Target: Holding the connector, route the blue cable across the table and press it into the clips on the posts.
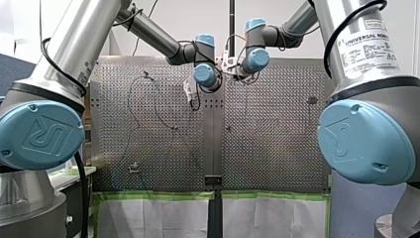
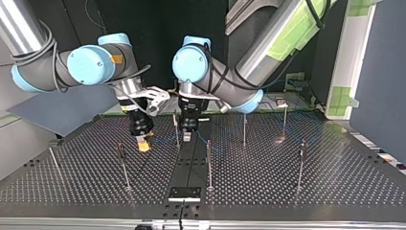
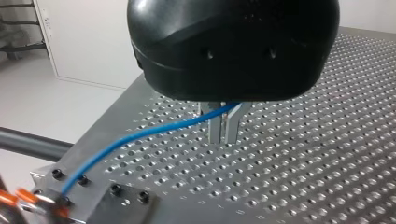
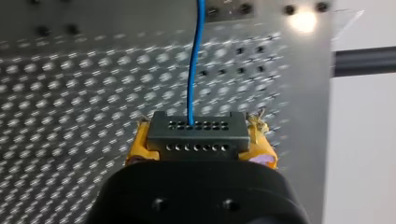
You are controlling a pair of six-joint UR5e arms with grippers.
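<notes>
One thin blue cable (image 4: pixel 191 70), perforated table (image 4: pixel 70 74)

blocked: upright posts (image 2: pixel 209 165) across table (image 2: pixel 335 191) | open: lanes between posts

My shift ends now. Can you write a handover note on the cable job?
My right hand: shut on the connector, yellow pads either side.
My left hand: shut on the blue cable, low over the table.
Done: both grasps made; cable runs between the hands.
To do: route it across and press it into the clips on the posts; I cannot tell if any clip holds it.
</notes>
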